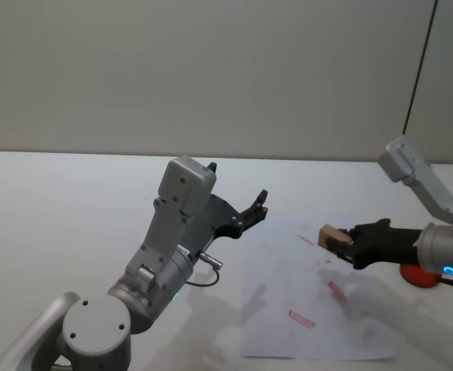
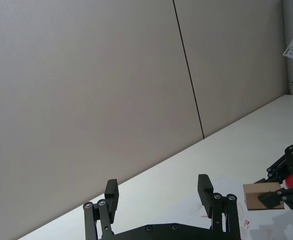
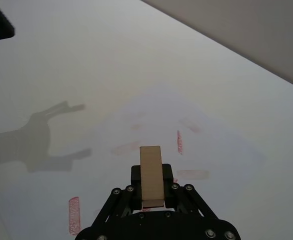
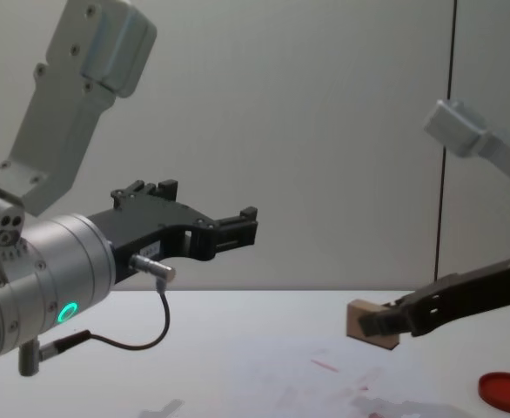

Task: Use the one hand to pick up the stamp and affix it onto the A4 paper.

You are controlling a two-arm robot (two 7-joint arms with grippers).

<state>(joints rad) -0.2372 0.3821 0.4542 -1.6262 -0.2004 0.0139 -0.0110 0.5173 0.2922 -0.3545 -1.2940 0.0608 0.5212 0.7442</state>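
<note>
Head view: stamp (image 1: 331, 234) pinched above A4 paper (image 1: 288, 305)

Clamps the wooden block in the right gripper (image 1: 337, 241), fingers pressed against its two sides, a small part of it jutting past the tips. Hangs clear of the sheet, over red stamp marks (image 1: 302, 318). Leaves the red ink pad (image 1: 417, 277) on the table by the right wrist. Holds the left gripper (image 2: 158, 192) raised beside the paper's left edge, fingers spread.

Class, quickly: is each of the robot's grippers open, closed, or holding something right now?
Left gripper: open, holding nothing.
Right gripper: closed on the wooden stamp, above the paper.
</note>
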